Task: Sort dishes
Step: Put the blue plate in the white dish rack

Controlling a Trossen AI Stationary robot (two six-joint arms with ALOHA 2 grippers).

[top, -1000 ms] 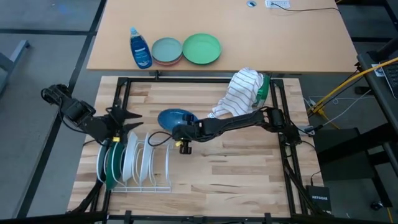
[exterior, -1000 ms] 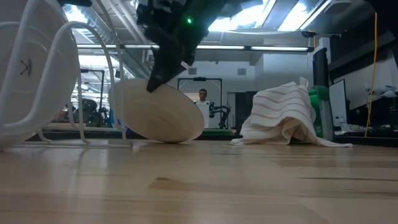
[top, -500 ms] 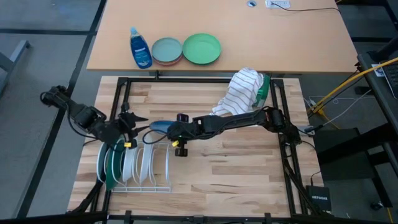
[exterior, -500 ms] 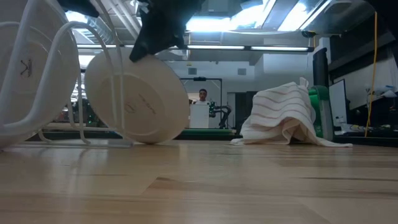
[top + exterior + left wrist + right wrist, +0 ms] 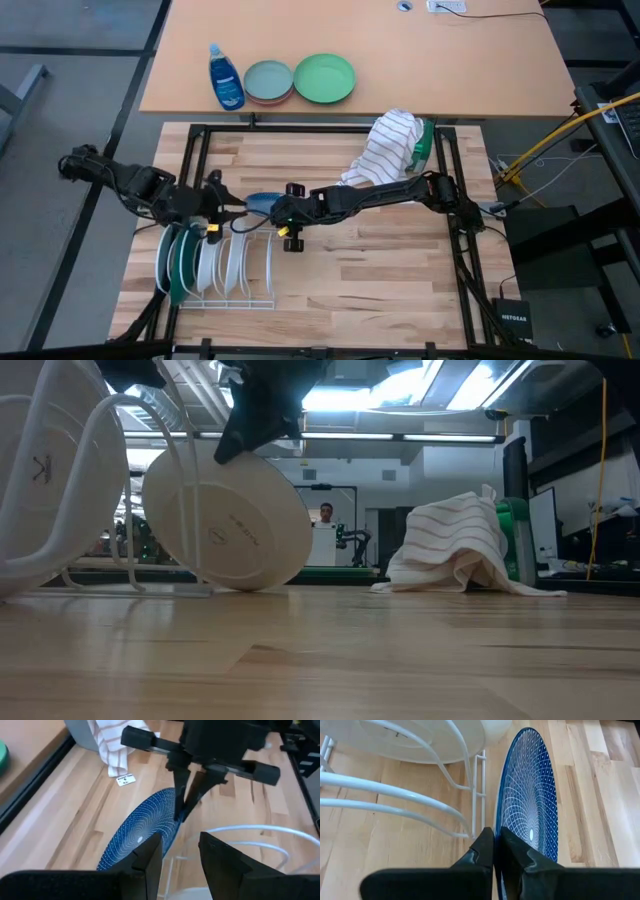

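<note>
The right arm stretches across the table, its gripper (image 5: 272, 207) pinched closed. The left gripper (image 5: 225, 203) faces it closely, its 2 fingers (image 5: 150, 857) parted.

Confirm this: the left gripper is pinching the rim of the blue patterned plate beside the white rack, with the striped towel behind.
Wrong arm. The right gripper pinches the rim of the blue patterned plate, as the left wrist view shows; the left gripper only faces it. White rack and striped towel are right.

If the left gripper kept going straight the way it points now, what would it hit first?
Most likely the blue plate, standing on edge just ahead of the open left gripper and pinched at its rim by the right gripper; depth is uncertain.
</note>
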